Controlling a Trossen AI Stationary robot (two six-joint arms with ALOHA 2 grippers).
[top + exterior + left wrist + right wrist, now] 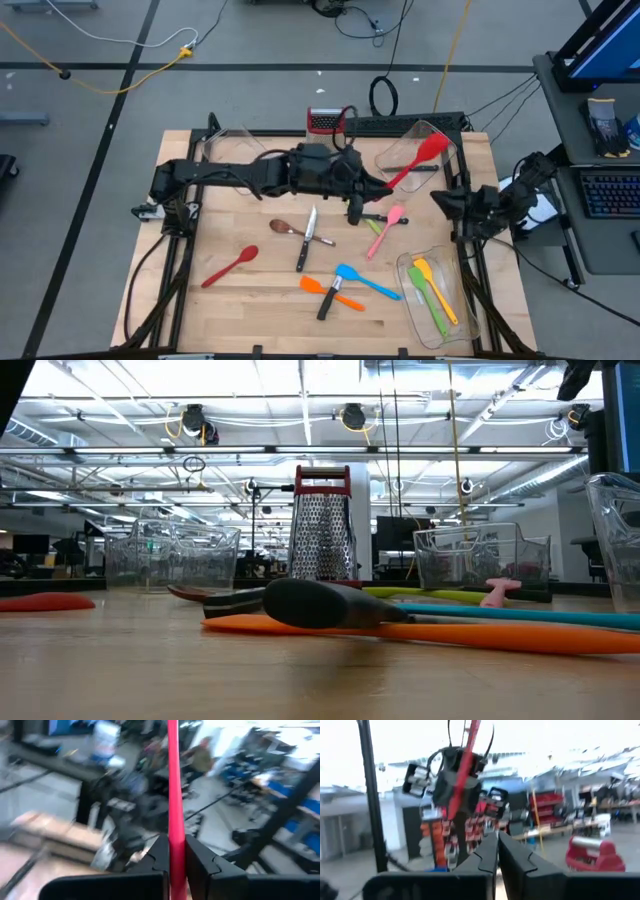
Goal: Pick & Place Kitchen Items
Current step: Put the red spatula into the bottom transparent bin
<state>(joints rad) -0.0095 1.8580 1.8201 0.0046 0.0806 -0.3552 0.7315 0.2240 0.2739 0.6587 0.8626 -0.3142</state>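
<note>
Over the far right part of the table (240,310), the left hand (383,187) is holding a red spatula (418,160) by its handle, fingers pinching it closed in the left wrist view (170,855). The blade is pointing up and away toward the clear bin (412,148) at the far right corner, and is showing high above that bin.

The right hand (496,851) is waiting over the right part of the table, raised, with its fingers drawn together on nothing.

Remaining items are lying loose on the table: a brown spoon (283,227), a black-handled knife (306,242), a red spoon (230,267), an orange spatula (330,292) crossed by a second black handle (330,298), a blue spatula (364,281), a pink spatula (386,229). A near-right bin (432,297) is already holding yellow and green utensils. The steel grater (322,121) is standing at the far edge.

Judgement: transport step, release not yet done; well under half the items are binned.

Risks:
- Grip is sitting low on a long handle, so the spatula is levering in the fingers; a fast move could let it swing or slip.
- Releasing with the blade over the rim, not inside, would drop it onto the table or off the far edge.
- Blade catching the bin wall could tip or push the light bin.
- Left arm is reaching across the loose utensils; lowering could sweep the pink spatula.
</note>
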